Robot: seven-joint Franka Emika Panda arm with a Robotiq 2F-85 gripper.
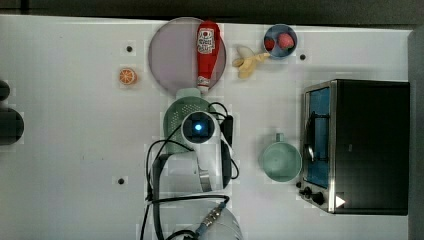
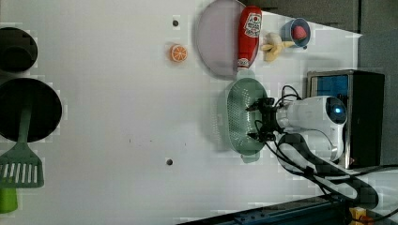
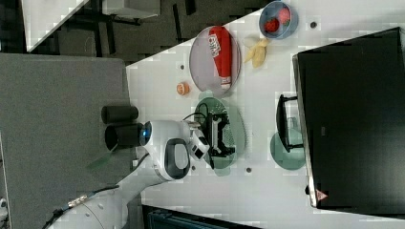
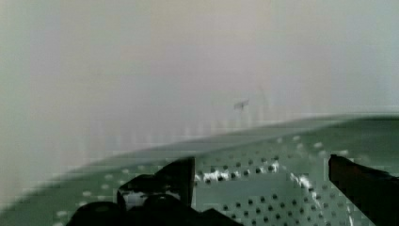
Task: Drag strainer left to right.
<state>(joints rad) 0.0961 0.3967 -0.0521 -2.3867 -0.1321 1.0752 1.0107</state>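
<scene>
1 strainer [image 1: 176, 118], 1 cup [image 1: 280, 160], 1 ketchup bottle [image 1: 207, 52], 1 plate [image 1: 172, 55], 1 oven [image 1: 367, 146], 1 banana [image 1: 248, 62].

Three overhead views share the table [image 1: 75, 150]; wrist view close.

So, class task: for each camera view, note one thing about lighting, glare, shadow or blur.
Top view: the white table looks washed out, and a blue light glows on the arm above the strainer. Left view: the strainer casts a soft shadow toward the left view's left. Right view: the oven is a dark, detail-poor block. Wrist view: the background is a hazy blur; the open end effector is a dark silhouette.
</scene>
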